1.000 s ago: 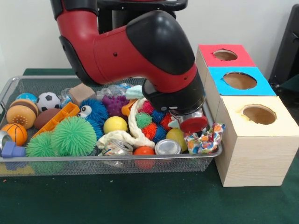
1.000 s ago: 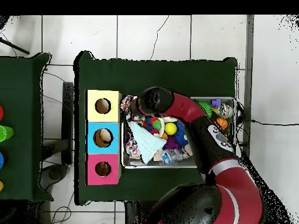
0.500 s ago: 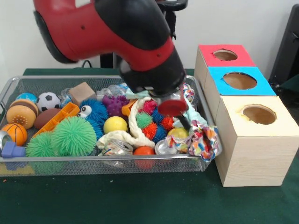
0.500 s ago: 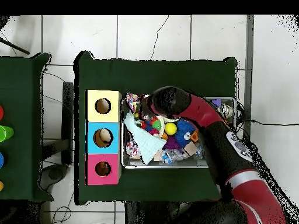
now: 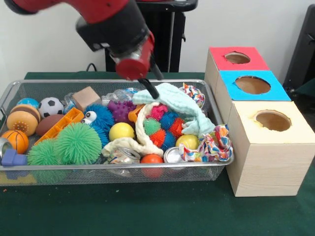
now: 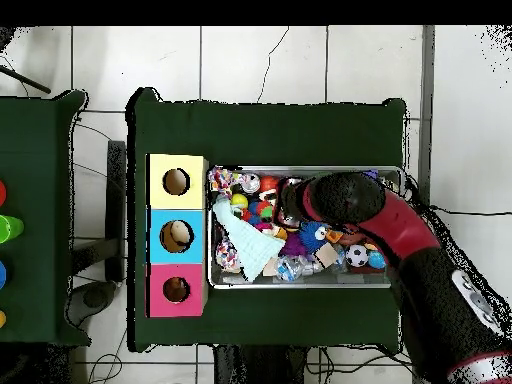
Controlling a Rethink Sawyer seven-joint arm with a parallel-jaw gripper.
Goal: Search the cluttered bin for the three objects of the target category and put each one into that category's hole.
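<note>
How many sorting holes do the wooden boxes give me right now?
3, one per box top: the red box hole farthest back, the blue box hole in the middle, the yellow box hole nearest the camera. None hidden.

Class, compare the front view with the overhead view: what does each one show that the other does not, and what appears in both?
Only the front view shows the gripper hanging above the pale green cloth, with the basketball and green spiky balls unobstructed. Only the overhead view shows a second green table and the tiled floor. Both show the bin, the soccer ball and the three boxes with yellow, blue and red tops.
</note>
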